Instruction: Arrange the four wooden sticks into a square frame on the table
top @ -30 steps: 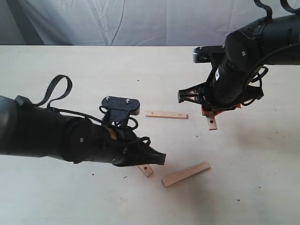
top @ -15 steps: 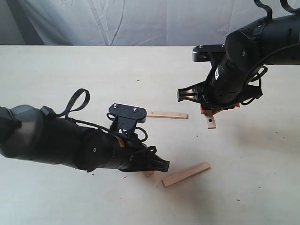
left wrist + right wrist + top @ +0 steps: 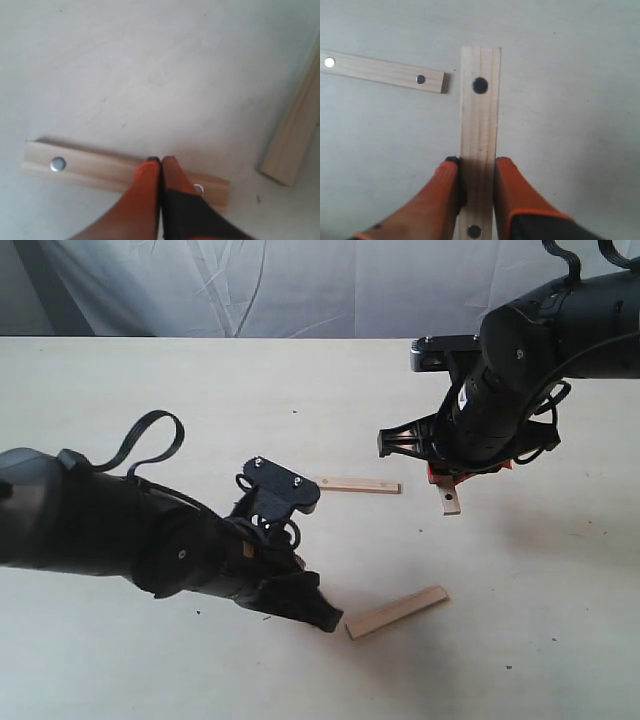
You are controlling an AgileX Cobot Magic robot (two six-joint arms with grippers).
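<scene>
Four wooden sticks are spread over the table. My right gripper is shut on one stick, gripping its long edges near one end, well above the table. A second stick lies flat with its end close beside the held one. A third stick lies askew near the front. My left gripper is shut with nothing between its fingers, tips over a fourth stick, which the exterior view hides behind the arm.
The left arm stretches low across the front left of the table. A wrinkled white cloth hangs behind the far edge. The pale table extends bare around the sticks.
My left arm has turned a little, its shut tip dropping over the stick near the front so that stick no longer shows from outside. The right arm barely moved.
</scene>
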